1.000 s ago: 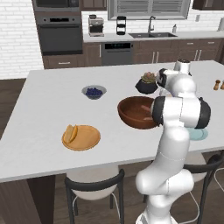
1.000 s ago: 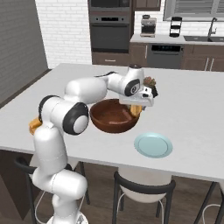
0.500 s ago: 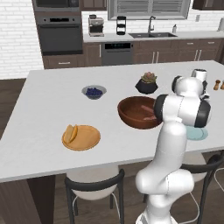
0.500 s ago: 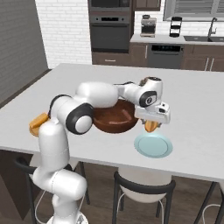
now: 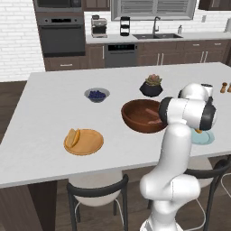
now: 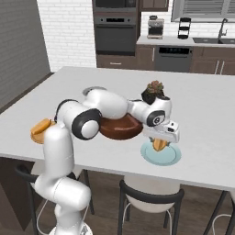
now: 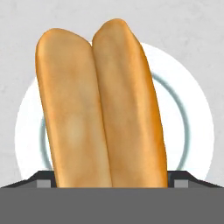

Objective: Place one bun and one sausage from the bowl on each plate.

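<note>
The gripper [image 6: 160,143] is clenching a split golden bun [image 7: 103,109] between its jaws, holding it above the pale teal plate [image 6: 170,157] near the counter's front edge. In the hand view, the bun is covering the middle of that plate [image 7: 192,127], its two halves pressing side by side. Just behind the gripper, the dark wooden bowl [image 5: 135,119] is sitting on the white counter [image 5: 49,117], with reddish sausages showing inside. Well to the left, the tan-orange plate [image 5: 88,144] is already carrying a bun [image 5: 73,136]. A small grey bowl of berries [image 5: 96,94] and a black plant pot [image 5: 151,86] are standing farther back.
</note>
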Tool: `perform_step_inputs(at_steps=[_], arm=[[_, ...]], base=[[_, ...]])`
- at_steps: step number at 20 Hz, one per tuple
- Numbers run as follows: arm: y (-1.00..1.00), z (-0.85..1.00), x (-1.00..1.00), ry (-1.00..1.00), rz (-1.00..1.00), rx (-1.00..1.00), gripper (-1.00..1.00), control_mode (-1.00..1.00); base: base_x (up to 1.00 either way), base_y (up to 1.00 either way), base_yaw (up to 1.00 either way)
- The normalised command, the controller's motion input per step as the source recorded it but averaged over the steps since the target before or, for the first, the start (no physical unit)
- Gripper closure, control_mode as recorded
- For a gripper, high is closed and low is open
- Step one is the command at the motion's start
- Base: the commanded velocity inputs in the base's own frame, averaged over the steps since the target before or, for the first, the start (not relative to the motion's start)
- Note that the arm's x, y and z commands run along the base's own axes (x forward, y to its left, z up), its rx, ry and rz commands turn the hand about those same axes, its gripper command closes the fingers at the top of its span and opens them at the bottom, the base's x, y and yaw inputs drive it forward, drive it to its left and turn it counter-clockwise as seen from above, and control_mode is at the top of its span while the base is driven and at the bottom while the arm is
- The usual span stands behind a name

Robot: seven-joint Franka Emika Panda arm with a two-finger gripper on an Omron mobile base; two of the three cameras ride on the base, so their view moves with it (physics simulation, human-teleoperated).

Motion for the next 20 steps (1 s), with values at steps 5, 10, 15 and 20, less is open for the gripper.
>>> perform_step_inputs(at_steps=[5,10,15,20], arm=[[-0.78,-0.17,0.02,0.01,-0.03,0.01,1.00,-1.00],[-0.46,-0.23,0.00,0.00,0.00,0.04,1.00,-1.00],[-0.04,-0.20,0.01,0.00,0.00,0.06,-1.00,-1.00],[0.05,-0.14,0.00,0.00,0.00,0.04,-1.00,-1.00]], base=[[0.00,0.00,0.00],[0.00,0.00,0.00],[0.00,0.00,0.00],[0.00,0.00,0.00]])
